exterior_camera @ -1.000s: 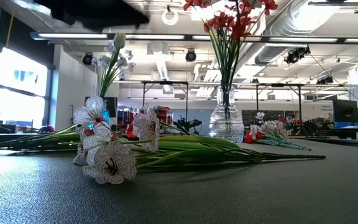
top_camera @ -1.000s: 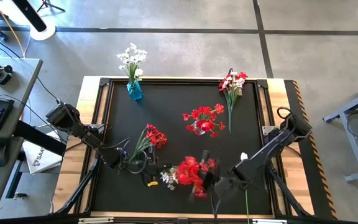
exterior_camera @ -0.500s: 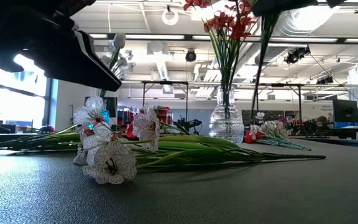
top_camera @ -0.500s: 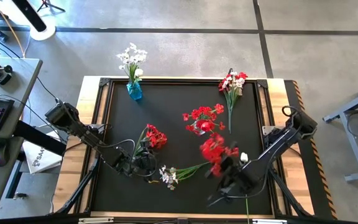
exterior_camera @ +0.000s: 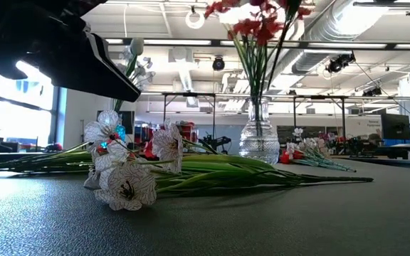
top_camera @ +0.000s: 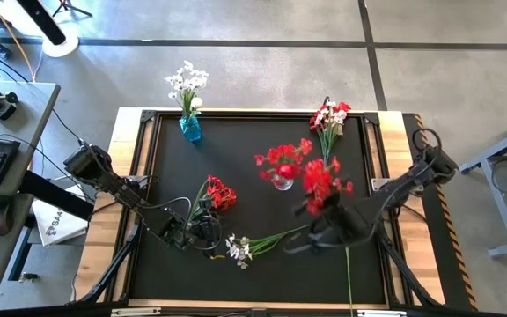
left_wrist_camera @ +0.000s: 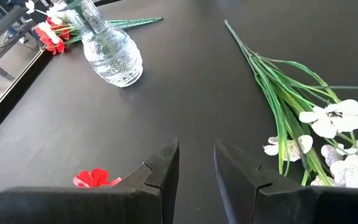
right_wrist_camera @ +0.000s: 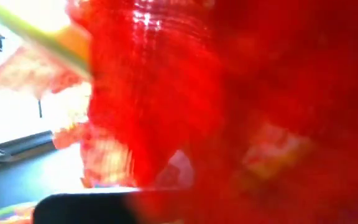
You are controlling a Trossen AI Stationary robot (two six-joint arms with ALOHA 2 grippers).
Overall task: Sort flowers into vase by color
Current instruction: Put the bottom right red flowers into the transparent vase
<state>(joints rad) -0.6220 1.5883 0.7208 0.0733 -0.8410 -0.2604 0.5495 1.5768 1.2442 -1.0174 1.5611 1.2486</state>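
A glass vase [top_camera: 282,182] with red flowers [top_camera: 282,158] stands mid-table; the low view shows the glass vase [exterior_camera: 259,139] too. A blue vase [top_camera: 189,129] at the far left holds white flowers. My right gripper [top_camera: 322,227] is shut on a red sprig [top_camera: 322,183] just right of the glass vase. My left gripper [left_wrist_camera: 196,157] is open, low over the table between a lying red sprig [top_camera: 216,193] and a lying white sprig [top_camera: 243,247]. It touches neither. My right gripper holds the red sprig lifted clear of the table, its blossoms [right_wrist_camera: 185,93] filling the right wrist view and hiding the fingers. In the high view the blossoms stand on the far side of the gripper. Which part of the stem it has cannot be told.
A mixed red-and-white bunch [top_camera: 328,118] lies near the far right corner. A green stem [top_camera: 349,275] lies by the near edge under the right arm. The white sprig's blossoms [exterior_camera: 125,186] lie closest in the low view. The table has a raised wooden rim [top_camera: 128,189].
My right gripper has carried the red sprig from the near middle of the table up and toward the far right, ending beside the glass vase. My left gripper has shifted slightly left, away from the white sprig, then stayed still.
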